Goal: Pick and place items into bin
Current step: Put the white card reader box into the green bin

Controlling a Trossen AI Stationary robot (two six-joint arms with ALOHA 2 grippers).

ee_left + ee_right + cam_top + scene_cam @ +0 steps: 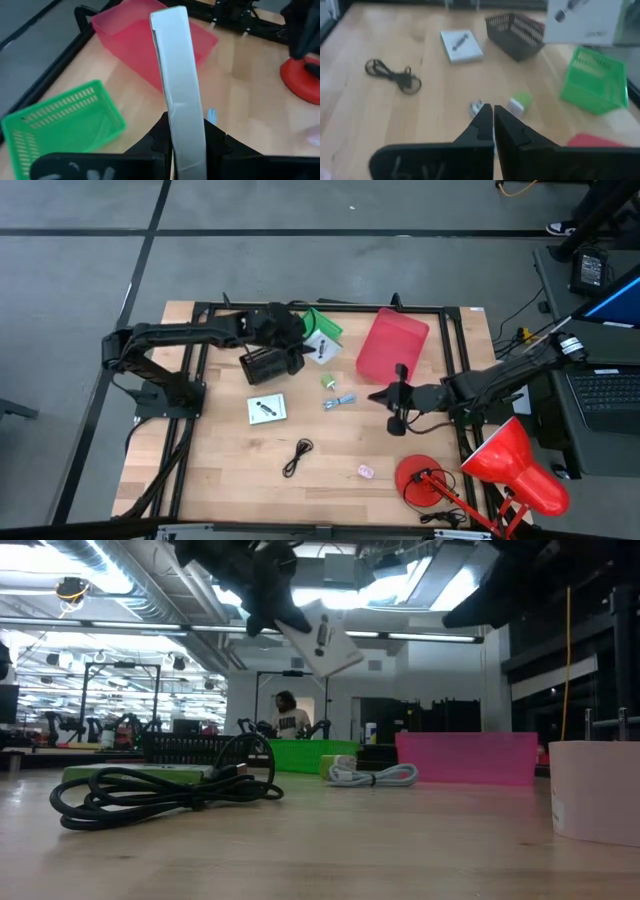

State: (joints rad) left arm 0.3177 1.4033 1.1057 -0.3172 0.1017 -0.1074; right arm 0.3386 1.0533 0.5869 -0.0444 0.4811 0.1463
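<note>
High view shows our left end effector clamping a white card edge-on, lifted clear to reach the red bin at three o'clock, while our right end effector waits pinched empty.

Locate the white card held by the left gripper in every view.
High: card right of the green basket.
Low: top centre, tilted.
Left wrist: centre, edge-on between the fingers.
Right wrist: top right.
Shared landmark: green basket.
</note>
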